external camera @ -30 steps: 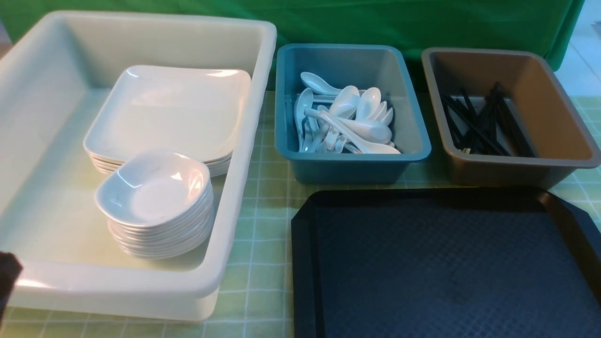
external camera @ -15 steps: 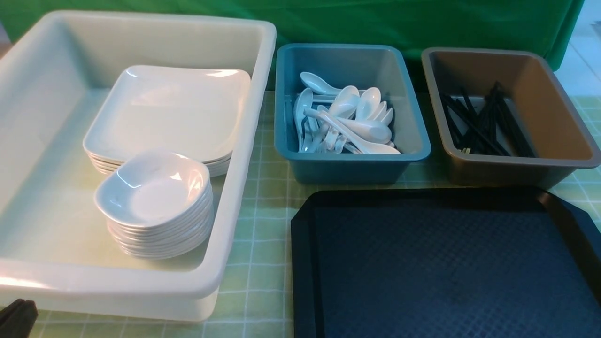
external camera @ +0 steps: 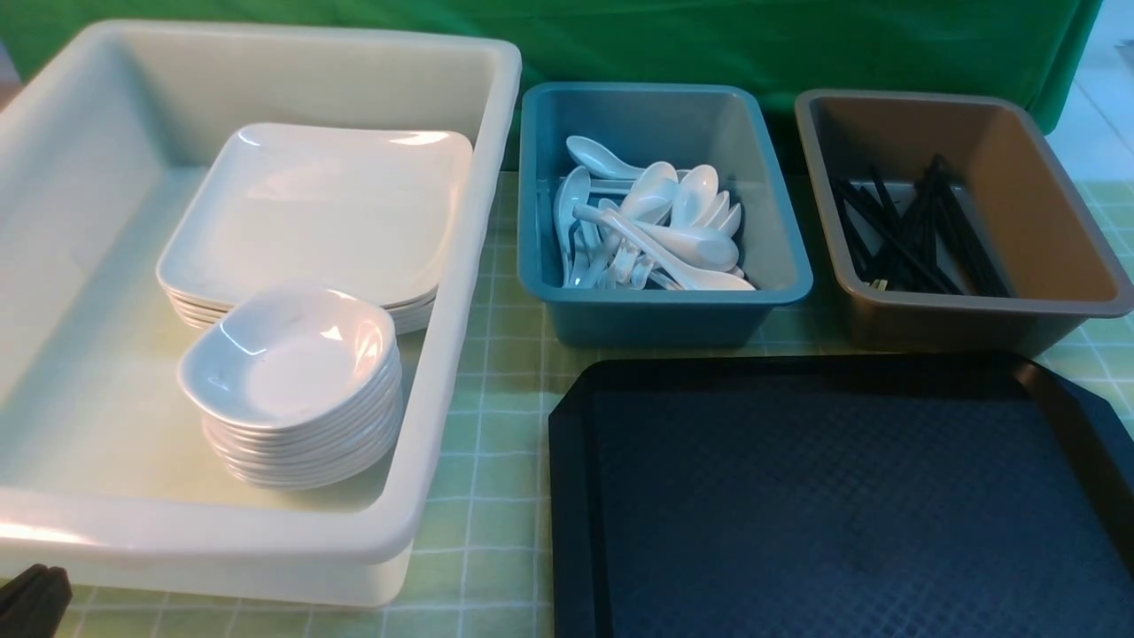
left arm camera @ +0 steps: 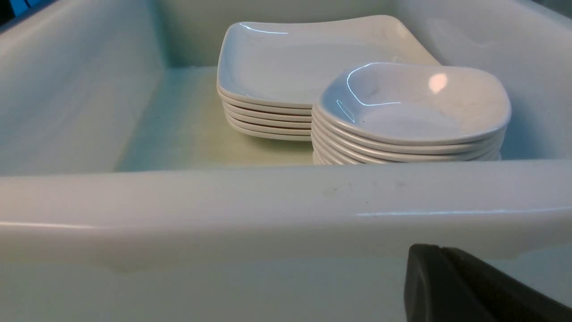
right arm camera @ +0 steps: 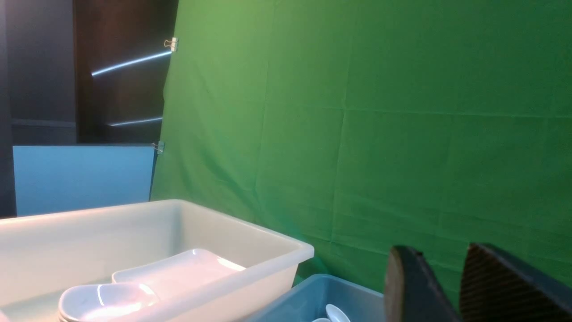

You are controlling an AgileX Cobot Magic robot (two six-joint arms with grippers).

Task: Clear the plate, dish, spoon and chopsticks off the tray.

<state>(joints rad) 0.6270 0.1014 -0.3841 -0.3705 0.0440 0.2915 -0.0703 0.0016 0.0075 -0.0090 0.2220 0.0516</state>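
Now my left hand, shut and empty, sits low before the deep white plastic tub; my right hand stands slightly parted, holding nothing. Rightward, the flat black diamond-textured tray lies bare.

One black tray lies on the table. Three tubs stand behind and beside it: one white tub, one teal tub, one brown tub. The white tub holds two stacks: five plates and about seven dishes. The spoons number roughly eight or more, piled too closely to count exactly. The chopsticks are a tangle beyond counting.
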